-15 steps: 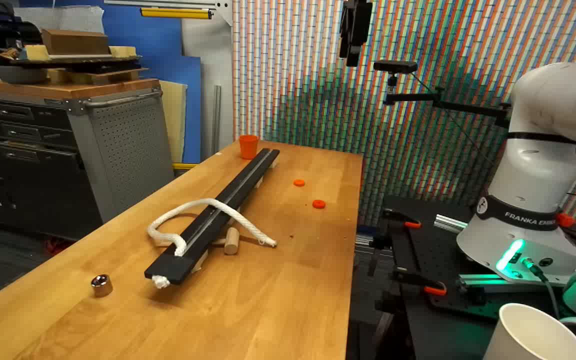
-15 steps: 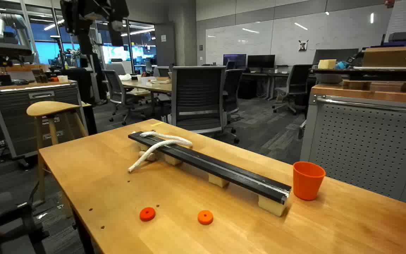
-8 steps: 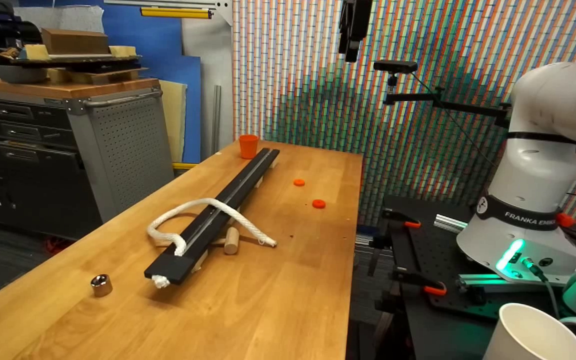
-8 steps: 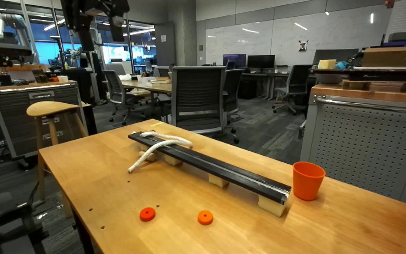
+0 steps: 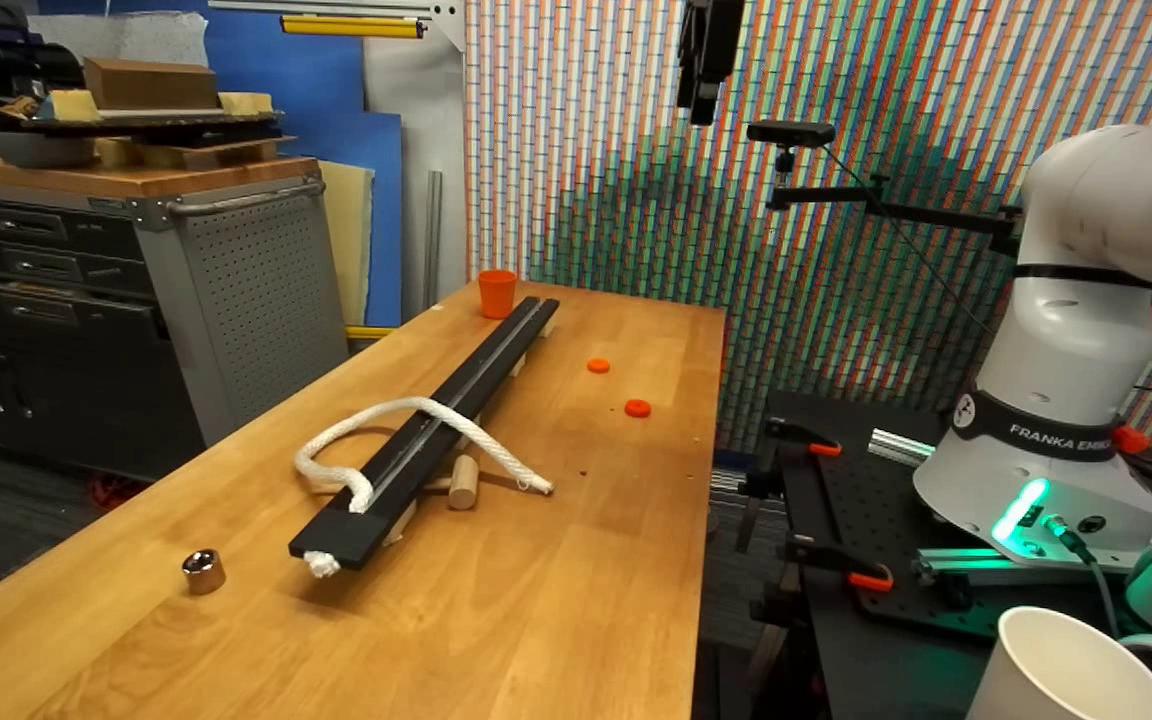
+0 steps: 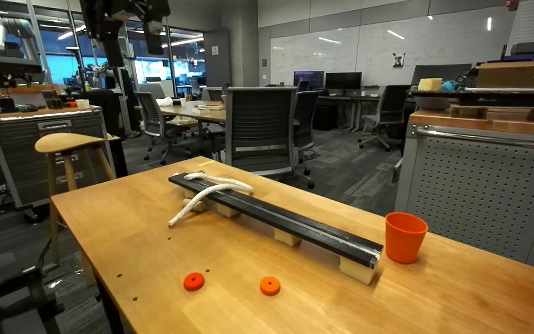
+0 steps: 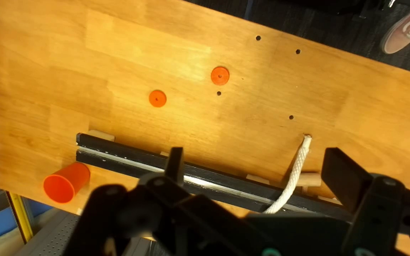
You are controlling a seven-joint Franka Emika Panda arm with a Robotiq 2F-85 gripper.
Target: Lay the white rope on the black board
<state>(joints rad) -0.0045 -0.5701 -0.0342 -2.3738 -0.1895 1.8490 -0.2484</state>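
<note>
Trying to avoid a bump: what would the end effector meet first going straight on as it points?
Probably the wooden tabletop, between the black board and an orange disc; depth makes the exact spot unclear.

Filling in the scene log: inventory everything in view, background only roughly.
wooden table: 1, light brown, centre
wooden blocks: 4 visible, pale, on table
black board: 1, black, on blocks
white rope: 1, white, across board, one end on table
mallet-shaped piece: 1, pale, partly under board
orange cup: 1, orange, beside board
discs: 2, orange-red, on table
metal ring: 1, silver, on table
white cup: 1, white, exterior-view foreground
stool: 1, tan, near table
office chairs: several, dark grey, background
cabinets: at least 2, grey, background
monitors: at least 2, dark, background
shoe: 1, pinkish, on floor
Franka arm: 1, white, beside table
gripper: 1, black, open above table
</note>
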